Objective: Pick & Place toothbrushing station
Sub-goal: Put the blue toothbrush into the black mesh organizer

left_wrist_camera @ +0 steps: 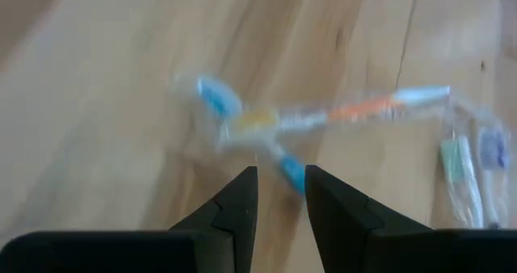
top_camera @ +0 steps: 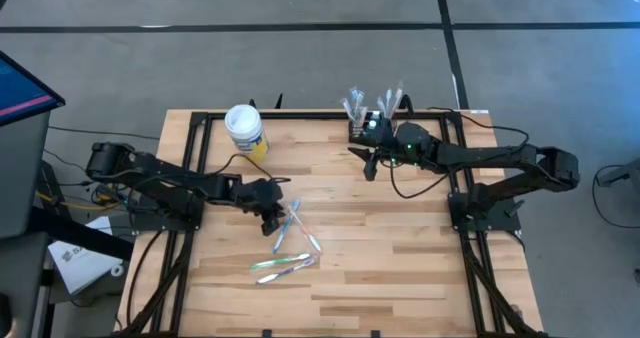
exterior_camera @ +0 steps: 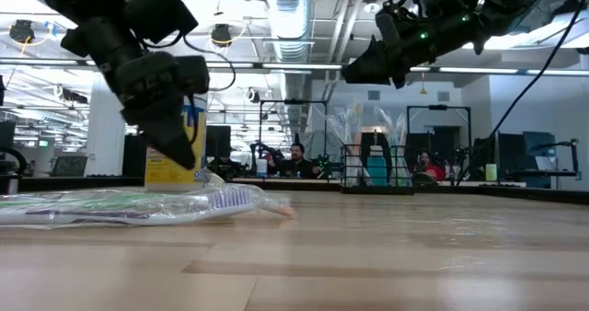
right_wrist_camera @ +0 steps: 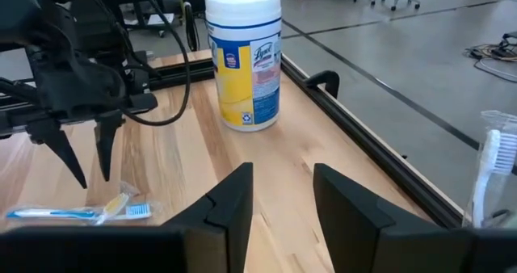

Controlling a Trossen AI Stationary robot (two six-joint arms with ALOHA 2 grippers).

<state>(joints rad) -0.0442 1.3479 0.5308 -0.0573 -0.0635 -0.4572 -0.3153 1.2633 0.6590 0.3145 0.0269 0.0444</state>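
Your small black wire-mesh caddy (top_camera: 366, 124) sits top centre of the high view, just beside the empty, part-open right gripper (top_camera: 371, 161). The left gripper (top_camera: 271, 218), also part-open and empty, hovers over wrapped toothbrushes (top_camera: 285, 266) lower left.

The right gripper (right_wrist_camera: 279, 204) has its two dark fingers parted, with bare wooden table (right_wrist_camera: 323, 140) between them and nothing held. Beyond them a white round tub (right_wrist_camera: 244, 57) with a yellow label stands upright on the table near the black edge rail (right_wrist_camera: 380, 140). Farther off, the left gripper (right_wrist_camera: 81, 156) hangs with its fingers parted, tips pointing down just above a wrapped toothbrush (right_wrist_camera: 81, 212) lying flat on the wood. Another toothbrush head (right_wrist_camera: 493, 168) shows at the picture's edge.
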